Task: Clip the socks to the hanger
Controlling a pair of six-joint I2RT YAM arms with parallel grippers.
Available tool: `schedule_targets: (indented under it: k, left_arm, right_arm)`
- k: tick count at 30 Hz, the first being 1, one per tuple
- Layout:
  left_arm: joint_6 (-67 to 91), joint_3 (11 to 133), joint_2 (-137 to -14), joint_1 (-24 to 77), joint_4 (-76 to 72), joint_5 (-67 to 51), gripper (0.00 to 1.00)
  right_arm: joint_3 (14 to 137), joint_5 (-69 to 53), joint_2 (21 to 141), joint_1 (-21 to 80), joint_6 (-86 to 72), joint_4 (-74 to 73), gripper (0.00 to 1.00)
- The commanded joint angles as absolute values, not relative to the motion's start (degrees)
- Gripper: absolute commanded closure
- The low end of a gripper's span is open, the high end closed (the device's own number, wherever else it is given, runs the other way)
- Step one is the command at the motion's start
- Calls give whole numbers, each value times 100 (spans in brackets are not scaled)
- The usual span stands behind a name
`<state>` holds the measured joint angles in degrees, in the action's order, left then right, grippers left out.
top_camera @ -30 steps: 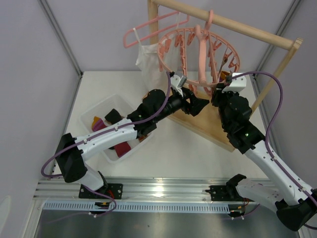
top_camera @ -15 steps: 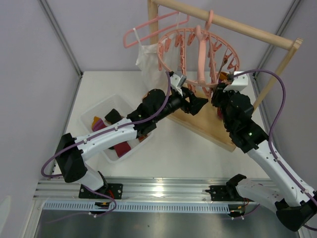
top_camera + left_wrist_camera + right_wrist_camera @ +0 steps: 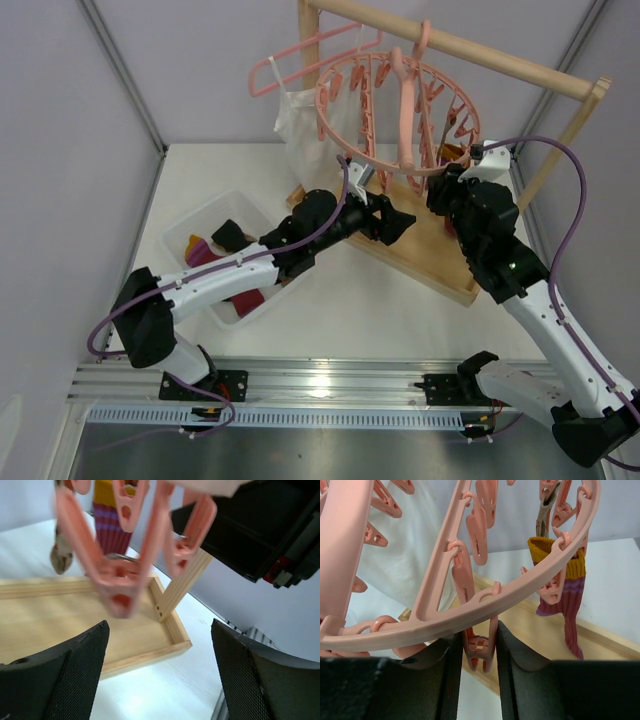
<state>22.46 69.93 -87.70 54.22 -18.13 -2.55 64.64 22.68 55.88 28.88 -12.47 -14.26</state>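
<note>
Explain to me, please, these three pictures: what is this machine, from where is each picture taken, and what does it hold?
These are two robot arms fixed at the near edge of a table. One picture looks down from a camera above and behind them; the other two come from a small camera on each wrist. The left pincer is open and empty. The right pincer is shut on one clip of the round pink hanger, where a striped sock hangs. On the table, a white bin holds more socks.
</note>
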Motion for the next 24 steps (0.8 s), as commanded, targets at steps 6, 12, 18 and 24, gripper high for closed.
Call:
schedule_targets:
  k: [6, 12, 18, 24]
  left_arm:
    - [2628, 7452, -9105, 5599, -2118, -27, 14]
    - [2821, 7646, -9316, 5599, -2320, 649, 14]
    - [3023, 7708, -9509, 5581, -2461, 1046, 14]
    - [3067, 7481, -9213, 5581, -2189, 941, 14]
  right_arm:
    - [6802, 2118, 5599, 2856, -1670, -1432, 100]
    - [6829, 2031, 5528, 2856, -1881, -1503, 100]
    - [6820, 1942, 5511, 2848, -1960, -1547, 100]
    - [6803, 1890, 5537, 2830, -1986, -1477, 100]
